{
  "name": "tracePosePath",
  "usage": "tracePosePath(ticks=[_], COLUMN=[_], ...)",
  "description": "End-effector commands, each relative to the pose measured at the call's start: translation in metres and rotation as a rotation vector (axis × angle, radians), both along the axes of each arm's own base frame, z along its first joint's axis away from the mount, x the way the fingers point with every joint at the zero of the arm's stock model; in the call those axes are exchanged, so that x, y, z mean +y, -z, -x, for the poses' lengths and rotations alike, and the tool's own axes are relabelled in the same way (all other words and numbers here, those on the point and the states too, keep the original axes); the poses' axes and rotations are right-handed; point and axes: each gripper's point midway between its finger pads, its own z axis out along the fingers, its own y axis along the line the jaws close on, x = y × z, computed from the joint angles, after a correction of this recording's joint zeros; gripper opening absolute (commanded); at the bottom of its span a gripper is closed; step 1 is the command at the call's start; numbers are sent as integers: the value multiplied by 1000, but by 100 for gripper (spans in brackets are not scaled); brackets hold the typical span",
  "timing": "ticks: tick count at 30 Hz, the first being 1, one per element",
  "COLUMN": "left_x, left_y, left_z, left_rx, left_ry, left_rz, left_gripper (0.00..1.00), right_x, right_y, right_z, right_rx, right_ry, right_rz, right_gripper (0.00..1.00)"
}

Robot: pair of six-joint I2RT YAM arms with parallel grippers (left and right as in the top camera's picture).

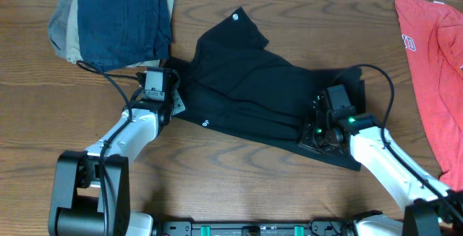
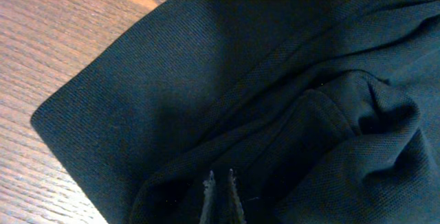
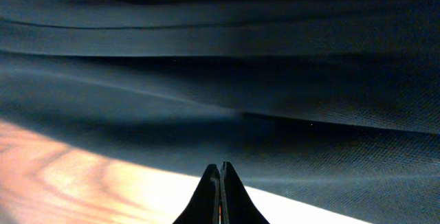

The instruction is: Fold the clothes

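A black T-shirt [image 1: 246,84] lies crumpled across the middle of the wooden worktop [image 1: 239,171], running from the upper middle of the overhead frame down to the lower right. One small white round mark [image 1: 236,17] shows near its top corner and another [image 1: 205,123] near its lower left edge. The left fingers [image 2: 207,196] sit at the shirt's left edge, drawn narrow on a bunched fold of the black cloth, with creases gathering towards their tips. The right fingers [image 3: 206,196] are at the shirt's lower right, pressed tight together just at its hem. Whether any cloth is caught between them cannot be told. A stack of folded clothes [image 1: 119,19], dark blue on top, lies in the upper left, just beside the shirt. A red T-shirt [image 1: 434,62] lies along the right edge, well apart.
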Motion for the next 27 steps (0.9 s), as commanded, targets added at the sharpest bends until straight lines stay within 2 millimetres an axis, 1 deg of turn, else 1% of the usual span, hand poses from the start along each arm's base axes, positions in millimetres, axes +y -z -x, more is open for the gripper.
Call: tracePosePath(ticks=[1,5,8,11,13,15,17,20,22,27], left_x=[6,26,29,28,27,20,10,-4,-5,-14], left_y=[9,24,30,34,37,40,43,44,41,21], left_z=[3,22,39,57,67,78,90,111,125,150], left_rx=[27,83,141,207,247,300,364,465,512,558], left_ry=[-5,-198,-295,-376,-399,-395,-386,-397,-434,-434], left_rz=[-29,-62,-37,-7,6,35,86,158,153,127], left_gripper=[6,6,6,6,6,6,6,6,6,6], right_x=[-11,-18,-20,-22,-23,-25,-30,-42,-54,-90], right_y=[17,30,39,43,43,43,43,43,44,43], right_z=[4,7,11,13,13,12,13,15,16,18], right_rx=[48,98,139,166,171,170,180,203,216,241], right_ry=[66,88,100,136,156,165,184,229,258,350], right_rz=[70,84,89,95,93,94,96,103,118,170], right_gripper=[1,1,1,1,1,1,1,1,1,1])
